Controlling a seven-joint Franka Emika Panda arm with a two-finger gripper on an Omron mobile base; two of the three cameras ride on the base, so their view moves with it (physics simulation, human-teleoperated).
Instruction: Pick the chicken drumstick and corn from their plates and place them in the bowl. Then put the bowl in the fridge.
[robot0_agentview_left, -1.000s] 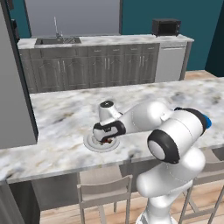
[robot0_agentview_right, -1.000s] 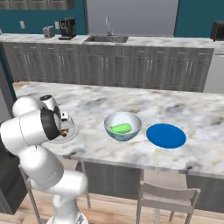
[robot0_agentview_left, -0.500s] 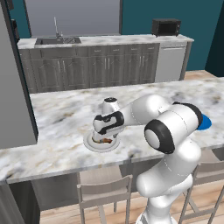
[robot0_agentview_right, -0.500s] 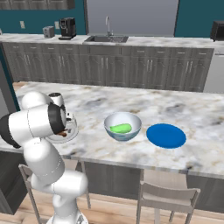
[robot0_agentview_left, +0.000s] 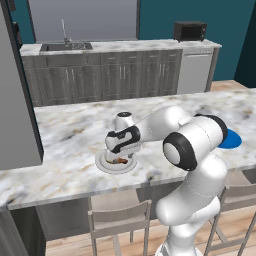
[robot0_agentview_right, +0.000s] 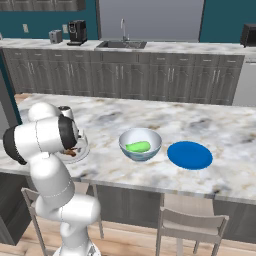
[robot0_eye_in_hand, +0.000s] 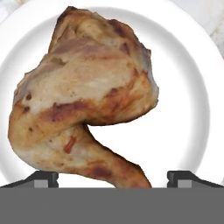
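Note:
The chicken drumstick, browned and glossy, lies on the pale grey-white plate. My gripper is open just above it, one fingertip on each side of the narrow bone end, neither touching. From the left base camera my gripper hangs low over that plate and the drumstick. In the right base view my arm covers most of the plate. The light green corn lies inside the blue-grey bowl. The bright blue plate is bare, right of the bowl.
The fridge's grey side rises at the left end of the marble island. Stools stand under the island's near edge. Behind is a counter with a sink and a microwave.
My hand has shifted only slightly, still low over the grey-white plate and close above the drumstick. The bowl, corn and blue plate have stayed put.

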